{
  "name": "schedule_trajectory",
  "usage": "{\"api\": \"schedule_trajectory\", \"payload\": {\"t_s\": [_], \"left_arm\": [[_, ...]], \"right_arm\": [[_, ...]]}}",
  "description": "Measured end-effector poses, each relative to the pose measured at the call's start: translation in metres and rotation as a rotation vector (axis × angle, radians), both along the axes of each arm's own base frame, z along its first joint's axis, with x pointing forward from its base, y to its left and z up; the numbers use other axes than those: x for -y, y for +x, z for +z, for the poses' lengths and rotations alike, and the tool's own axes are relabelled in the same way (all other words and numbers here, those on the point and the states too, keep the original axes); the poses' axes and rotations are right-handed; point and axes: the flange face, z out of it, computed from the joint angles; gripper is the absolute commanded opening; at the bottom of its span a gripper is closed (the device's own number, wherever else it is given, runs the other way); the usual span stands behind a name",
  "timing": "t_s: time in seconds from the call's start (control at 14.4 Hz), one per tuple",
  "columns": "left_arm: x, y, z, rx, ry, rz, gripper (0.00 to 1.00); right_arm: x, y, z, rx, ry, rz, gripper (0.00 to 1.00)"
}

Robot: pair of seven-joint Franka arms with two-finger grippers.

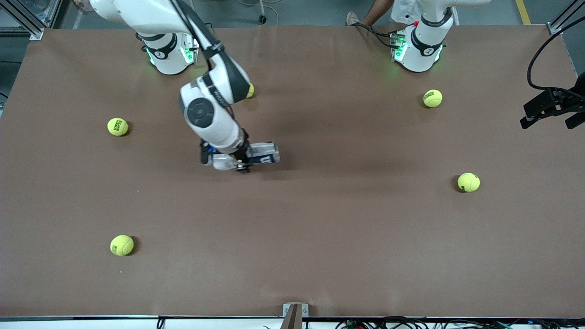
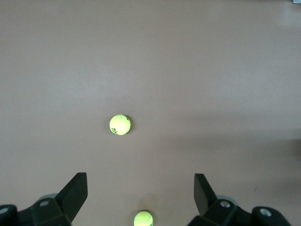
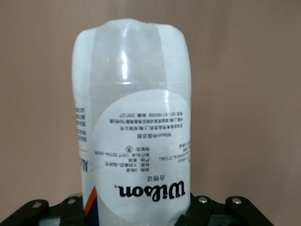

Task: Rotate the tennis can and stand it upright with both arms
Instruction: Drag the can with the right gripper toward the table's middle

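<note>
Brown matte sheeting covers the desk [image 1: 320, 228] in the front view. The tennis can [image 1: 264, 154] is held on its side in the air over the middle of the desk, toward the right arm's end, its long axis running along the desk's length. The right claw [image 1: 242, 161] reaches down from the right arm and grips the tennis can about mid-length. The left claw [image 1: 550, 109] hangs well apart over the desk's edge at the left arm's end; that arm waits. 4 full tennis balls [image 1: 118, 126] lie scattered over the surface, and a 5th shows partly beside the right arm's elbow. Grey floor, aluminium framing, cables and a person's foot show past the desk's edges.

Left wrist view: the left claw [image 2: 141, 195] stands spread wide with nothing between its fingers; 2 tennis balls lie on bare brown desk below it.

Right wrist view: the clear tube, with its white printed label, fills the frame; the black fingers [image 3: 200, 209] of the right claw [image 3: 136, 212] pinch it from both sides. The can is held clear above the brown surface.

Progress, as a judgement: the first grasp is made, but the can is not yet upright and no clear turn can be read. What remains is the rotation, the raising onto one end and any help from the left arm, which has not yet come in.
</note>
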Motion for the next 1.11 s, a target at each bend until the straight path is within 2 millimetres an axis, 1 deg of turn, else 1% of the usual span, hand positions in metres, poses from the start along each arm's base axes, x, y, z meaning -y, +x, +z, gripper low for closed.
{"api": "schedule_trajectory", "payload": {"t_s": [0.21, 0.42, 0.56, 0.76, 0.97, 1.04, 1.11], "left_arm": [[0.000, 0.000, 0.000, 0.000, 0.000, 0.000, 1.00], [0.000, 0.000, 0.000, 0.000, 0.000, 0.000, 1.00], [0.000, 0.000, 0.000, 0.000, 0.000, 0.000, 1.00], [0.000, 0.000, 0.000, 0.000, 0.000, 0.000, 1.00], [0.000, 0.000, 0.000, 0.000, 0.000, 0.000, 1.00], [0.000, 0.000, 0.000, 0.000, 0.000, 0.000, 1.00], [0.000, 0.000, 0.000, 0.000, 0.000, 0.000, 1.00]], "right_arm": [[-0.068, 0.000, -0.009, 0.035, 0.002, 0.016, 0.57], [-0.121, 0.005, -0.027, 0.086, -0.061, 0.010, 0.57], [-0.152, 0.003, -0.038, 0.104, -0.079, 0.001, 0.58], [-0.190, -0.005, -0.056, 0.150, -0.101, -0.033, 0.58], [-0.215, -0.017, -0.082, 0.171, -0.110, -0.025, 0.59], [-0.219, -0.020, -0.087, 0.175, -0.111, -0.019, 0.63], [-0.223, -0.023, -0.090, 0.177, -0.112, -0.011, 0.71]]}}
